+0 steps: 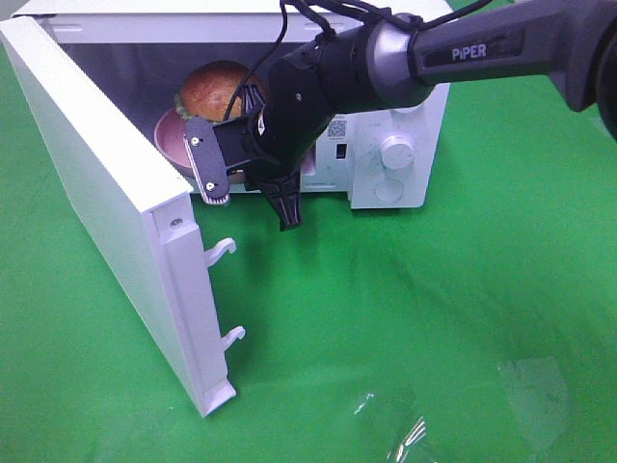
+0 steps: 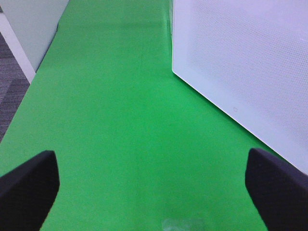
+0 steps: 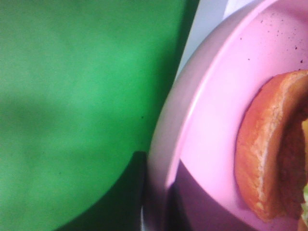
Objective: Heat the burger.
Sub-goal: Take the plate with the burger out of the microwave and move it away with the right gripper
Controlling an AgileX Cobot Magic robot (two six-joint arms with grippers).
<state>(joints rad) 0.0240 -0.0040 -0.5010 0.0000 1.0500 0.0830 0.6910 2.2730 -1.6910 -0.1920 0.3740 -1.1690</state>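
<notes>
Starting nearest: green cloth (image 1: 405,318) covers the table, with a patch of clear film (image 1: 415,434) lying on it near the front edge.
Microwave door (image 1: 106,203): swung wide open on the left, its free edge toward the front, two white latch hooks (image 1: 224,249) sticking out of that edge.
Left gripper (image 2: 154,187): seen only in its wrist view, its two dark fingers (image 2: 29,185) spread wide apart over bare cloth, holding nothing; the door's perforated panel stands beside it.
Right gripper (image 1: 217,183): reaching across to the microwave's mouth, jaws open at the near rim of the pink plate (image 1: 174,135).
Pink plate, close up: speckled rim curves through the right wrist view (image 3: 211,120).
Burger (image 1: 217,92): resting on the plate inside the microwave cavity, bun up, lettuce edge showing; its bun (image 3: 264,159) also appears in the wrist view.
Microwave (image 1: 395,106): standing toward the table's far edge, round dial (image 1: 396,151) on its right-hand panel.
</notes>
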